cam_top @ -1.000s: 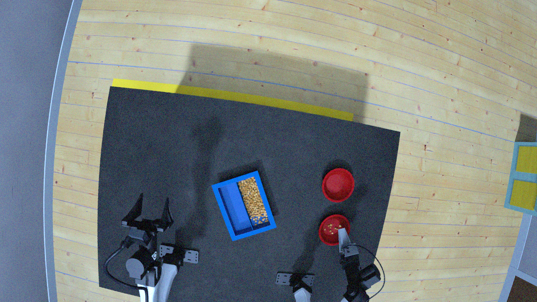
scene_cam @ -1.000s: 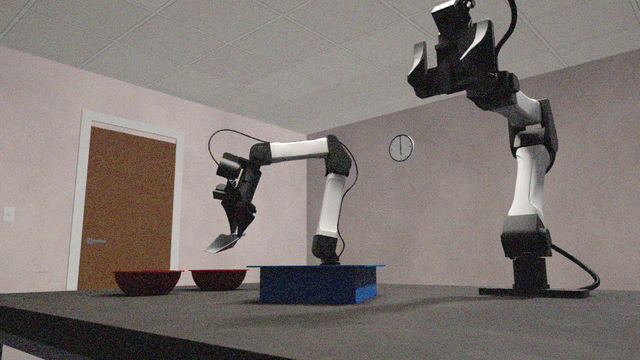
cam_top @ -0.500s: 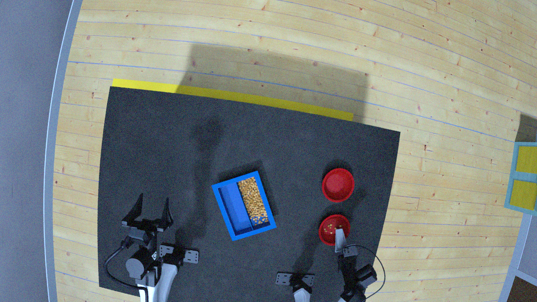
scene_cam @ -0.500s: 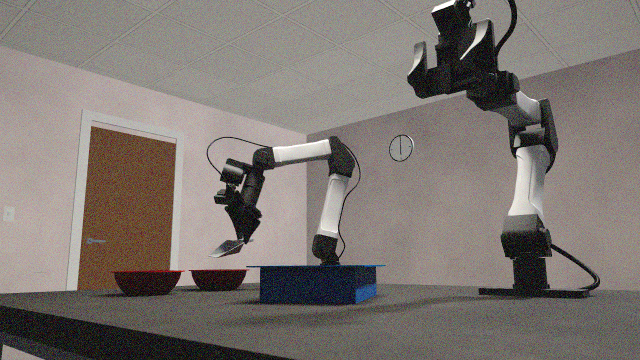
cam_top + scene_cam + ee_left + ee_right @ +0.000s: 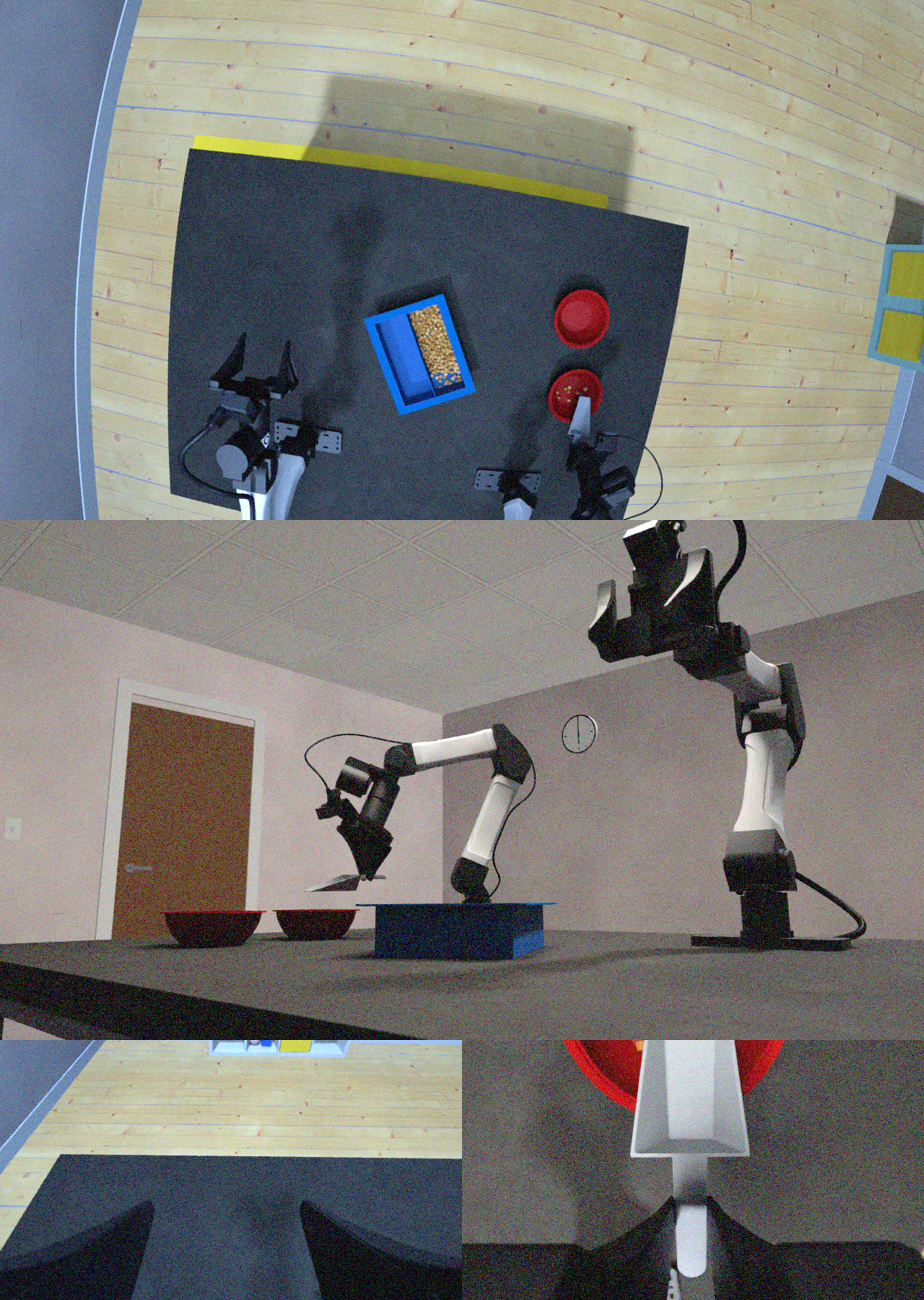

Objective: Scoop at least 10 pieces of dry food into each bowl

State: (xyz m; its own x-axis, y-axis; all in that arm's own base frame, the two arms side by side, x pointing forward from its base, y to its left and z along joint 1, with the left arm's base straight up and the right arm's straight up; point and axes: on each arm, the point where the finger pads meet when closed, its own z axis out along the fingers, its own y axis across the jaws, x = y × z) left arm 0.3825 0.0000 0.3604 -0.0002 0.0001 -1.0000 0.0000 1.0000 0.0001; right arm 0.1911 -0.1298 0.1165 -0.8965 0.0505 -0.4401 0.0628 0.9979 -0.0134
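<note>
The blue box (image 5: 387, 363) (image 5: 445, 931) lies flat; dry food (image 5: 436, 339) fills most of its right compartment. The red bowl nearer the arms (image 5: 556, 406) (image 5: 316, 924) (image 5: 606, 1087) is upright with several pieces inside. The farther red bowl (image 5: 581, 316) (image 5: 213, 929) is upright and looks empty. My right gripper (image 5: 577, 440) (image 5: 366, 877) (image 5: 691, 1199) is shut on the handle of the grey scoop (image 5: 582, 414) (image 5: 337, 883) (image 5: 691, 1094). The scoop is above the nearer bowl's edge, its visible inside empty; its front is cut off in the right wrist view. My left gripper (image 5: 266, 338) (image 5: 227, 1203) is open and empty, high up.
The box stands between the two arms, left of the bowls in the top view. The right arm's base plate (image 5: 486, 478) lies left of the nearer bowl at the front. The left arm's base plate (image 5: 330, 440) is at the front left. The bowls stand close together.
</note>
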